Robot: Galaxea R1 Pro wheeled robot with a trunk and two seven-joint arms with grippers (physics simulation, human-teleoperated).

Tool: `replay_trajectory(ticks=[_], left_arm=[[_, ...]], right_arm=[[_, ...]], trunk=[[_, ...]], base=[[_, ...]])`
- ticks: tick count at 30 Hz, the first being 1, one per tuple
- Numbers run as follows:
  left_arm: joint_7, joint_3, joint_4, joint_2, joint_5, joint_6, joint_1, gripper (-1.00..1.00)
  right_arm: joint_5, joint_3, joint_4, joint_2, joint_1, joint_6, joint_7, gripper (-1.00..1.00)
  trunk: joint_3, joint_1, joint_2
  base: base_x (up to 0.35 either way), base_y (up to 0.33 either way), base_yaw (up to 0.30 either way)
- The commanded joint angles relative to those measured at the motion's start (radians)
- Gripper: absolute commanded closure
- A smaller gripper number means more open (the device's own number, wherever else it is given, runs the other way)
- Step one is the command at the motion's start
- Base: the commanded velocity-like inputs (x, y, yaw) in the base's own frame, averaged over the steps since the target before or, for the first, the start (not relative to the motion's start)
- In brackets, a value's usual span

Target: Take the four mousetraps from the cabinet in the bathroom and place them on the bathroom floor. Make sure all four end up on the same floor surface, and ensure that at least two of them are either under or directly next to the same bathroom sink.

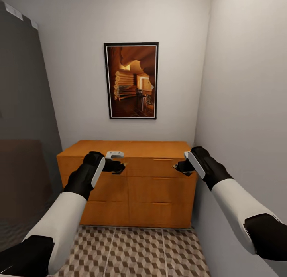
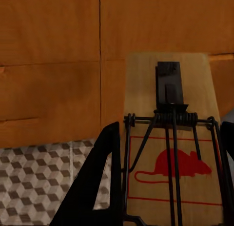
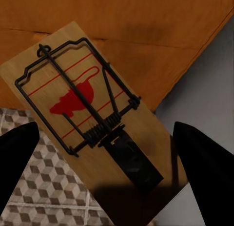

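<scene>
Cube-pattern floor tiles (image 1: 135, 253) run up to an orange-brown cabinet (image 1: 155, 189) w/ drawer fronts, set against pale grey walls in a narrow corner; framed picture (image 1: 131, 80) hangs above it. Both arms are up in front of the drawers. Left claw (image 1: 118, 167) holds a mousetrap (image 2: 168, 133), long axis running straight out along the fingers, bait end away, red mouse print near the claw. Right claw (image 1: 181, 167) grips another mousetrap (image 3: 92, 113), its long axis diagonal across the fingers, which are spread wide around the board.
</scene>
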Motion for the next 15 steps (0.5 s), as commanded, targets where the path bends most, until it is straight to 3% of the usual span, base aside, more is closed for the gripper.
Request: replay_trajectory(ticks=[1,10,15], left_arm=[[0.002,-0.001,0.001,0.001,0.002,0.004,-0.001,1.00],[-0.002,-0.001,0.016,0.010,0.005,0.004,-0.001,1.00],[-0.004,0.000,0.028,0.010,0.004,0.003,-0.001,1.00]], right_arm=[[-0.011,0.005,-0.001,-0.001,-0.001,0.003,-0.009,1.00],[-0.010,0.005,0.017,-0.002,0.001,0.003,-0.011,1.00],[-0.011,0.005,0.019,-0.002,0.001,0.003,-0.012,1.00]], trunk=[[-0.001,0.000,-0.001],[-0.001,0.000,-0.001],[-0.001,0.000,-0.001]], base=[[-0.002,0.000,0.220],[-0.001,0.000,0.256],[0.000,0.000,0.126]])
